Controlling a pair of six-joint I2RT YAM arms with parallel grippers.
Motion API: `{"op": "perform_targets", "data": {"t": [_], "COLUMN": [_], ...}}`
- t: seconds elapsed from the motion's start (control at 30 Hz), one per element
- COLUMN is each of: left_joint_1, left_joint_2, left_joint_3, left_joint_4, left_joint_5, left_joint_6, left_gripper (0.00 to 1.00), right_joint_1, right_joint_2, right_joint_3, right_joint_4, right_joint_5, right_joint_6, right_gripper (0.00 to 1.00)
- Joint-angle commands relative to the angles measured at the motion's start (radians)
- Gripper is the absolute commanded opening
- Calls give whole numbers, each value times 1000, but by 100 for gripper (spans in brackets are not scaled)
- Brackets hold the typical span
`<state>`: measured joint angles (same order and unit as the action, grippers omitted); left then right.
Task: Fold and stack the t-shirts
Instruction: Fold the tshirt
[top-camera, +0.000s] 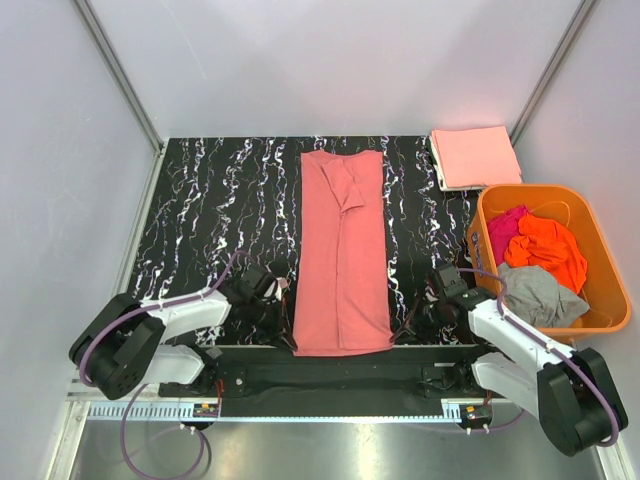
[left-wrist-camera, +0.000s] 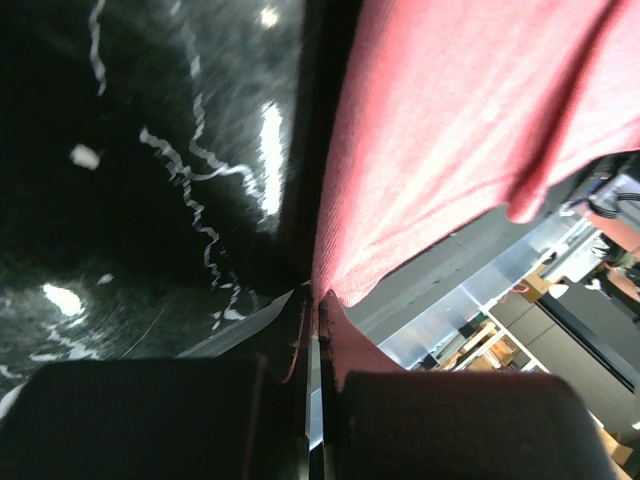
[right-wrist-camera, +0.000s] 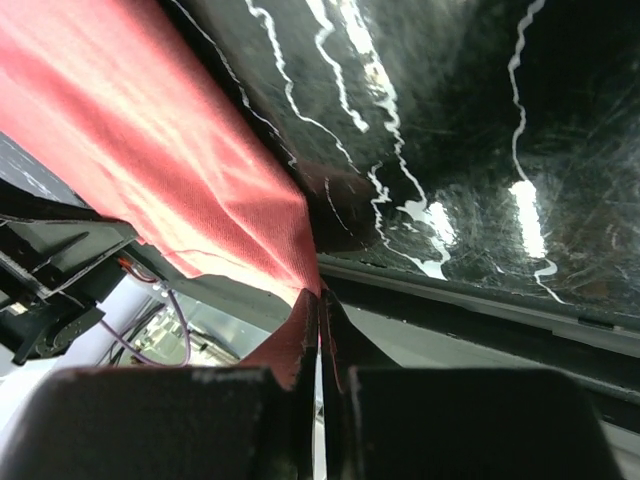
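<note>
A salmon-pink t-shirt (top-camera: 343, 250) lies as a long folded strip down the middle of the black marbled table (top-camera: 210, 220), its near hem hanging at the front edge. My left gripper (top-camera: 288, 318) is at the hem's near left corner, and in the left wrist view it (left-wrist-camera: 320, 300) is shut on the cloth (left-wrist-camera: 450, 120). My right gripper (top-camera: 405, 325) is at the near right corner, and in the right wrist view it (right-wrist-camera: 320, 298) pinches the cloth (right-wrist-camera: 150, 150) there. A folded peach-pink t-shirt (top-camera: 475, 157) rests at the far right corner.
An orange plastic basket (top-camera: 610, 290) stands at the right edge, holding magenta (top-camera: 505, 225), bright orange (top-camera: 545, 250) and grey (top-camera: 540, 295) t-shirts. Walls enclose the table on three sides. The table's front edge (right-wrist-camera: 480, 310) runs just beyond both grippers.
</note>
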<state>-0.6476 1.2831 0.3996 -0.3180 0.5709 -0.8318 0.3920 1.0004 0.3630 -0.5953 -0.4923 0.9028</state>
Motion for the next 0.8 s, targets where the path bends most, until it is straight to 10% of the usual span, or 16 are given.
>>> {"op": "perform_targets", "data": {"t": [0.0, 0.4, 0.77], "left_joint_1": [-12, -14, 121], "left_joint_2": [-27, -94, 54], "left_joint_3": [21, 112, 450], "left_joint_4": [-53, -47, -79], "left_joint_5": [-42, -23, -135], "left_joint_6": [-9, -49, -43], "left_gripper": [0, 0, 0], "right_joint_1": [2, 1, -80], "right_joint_2": [-17, 92, 380], "right_joint_3": [-18, 57, 473], "right_joint_4": [35, 106, -40], "right_joint_5": [-43, -85, 8], "right_joint_6": [22, -22, -212], "right_gripper": [0, 0, 0]}}
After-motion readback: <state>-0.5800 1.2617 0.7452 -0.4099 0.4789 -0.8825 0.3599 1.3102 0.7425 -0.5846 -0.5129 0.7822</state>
